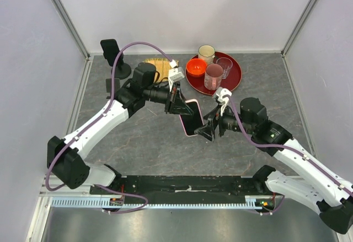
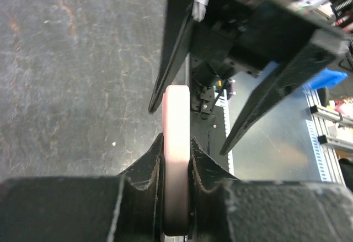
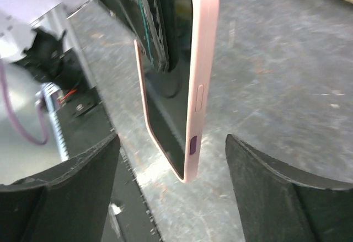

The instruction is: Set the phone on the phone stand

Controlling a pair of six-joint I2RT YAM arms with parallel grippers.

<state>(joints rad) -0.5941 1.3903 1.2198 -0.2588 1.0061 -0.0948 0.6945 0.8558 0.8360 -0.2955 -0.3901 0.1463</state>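
Bimanual handover stage, read from the near edge of the table [image 1: 154, 143] outward. Nearest the onlooker, the right gripper [image 1: 208, 127] reaches in from the right with its jaws spread wide. In the right wrist view its fingers [image 3: 281, 187] stand on either side of the phone's lower end, with a clear gap on each side, so it bears no load. Just beyond, the phone [image 1: 191, 118], in a pale pink case, hangs with its dark screen face in view above the middle of the table, touching neither the table nor the stand. The left gripper [image 1: 179, 101] pinches it across its thin faces; in the left wrist view both pads [image 2: 149, 167] press flat against the case [image 2: 176, 121]. Farther back lie a woven mat [image 1: 160, 65] and a red tray [image 1: 234, 79] carrying cups and an orange bowl [image 1: 196, 66]. At the far left corner stands the phone stand [image 1: 117, 57], upright and well apart from the phone. Progress, as judged: the phone is lifted and securely held, but the carry to the far left corner and the seating of the phone on the holder plate are not yet done
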